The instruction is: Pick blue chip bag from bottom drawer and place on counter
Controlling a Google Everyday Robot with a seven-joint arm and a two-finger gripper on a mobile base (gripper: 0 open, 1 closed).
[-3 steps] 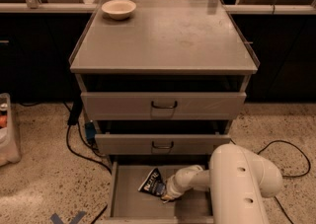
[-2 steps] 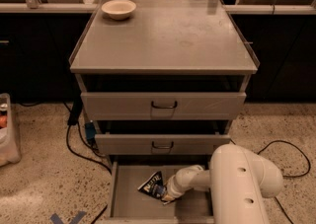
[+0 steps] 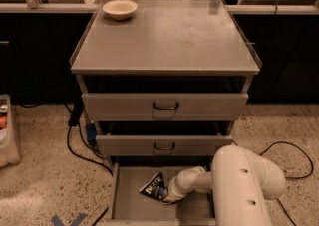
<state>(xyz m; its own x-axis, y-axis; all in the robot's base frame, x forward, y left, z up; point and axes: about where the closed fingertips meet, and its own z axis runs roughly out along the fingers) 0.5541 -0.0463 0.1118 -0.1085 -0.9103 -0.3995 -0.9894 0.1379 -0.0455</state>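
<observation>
The bottom drawer [image 3: 130, 209] is pulled open below two closed drawers with dark handles. The blue chip bag [image 3: 152, 186], dark navy with white lettering, is tilted up off the drawer floor near the middle. My gripper [image 3: 166, 194] reaches into the drawer from the right on a white arm [image 3: 239, 185] and touches the bag's right end. The counter [image 3: 169, 33] is the flat grey cabinet top above.
A white bowl [image 3: 119, 8] sits on the counter's far left corner. Black cables [image 3: 79, 145] run over the speckled floor left of the cabinet, another at the right. A pale bin [image 3: 6, 135] stands at the left edge. Dark counters stand behind.
The bag has tipped up slightly and shifted a little with the gripper at its right end. The arm has barely moved.
</observation>
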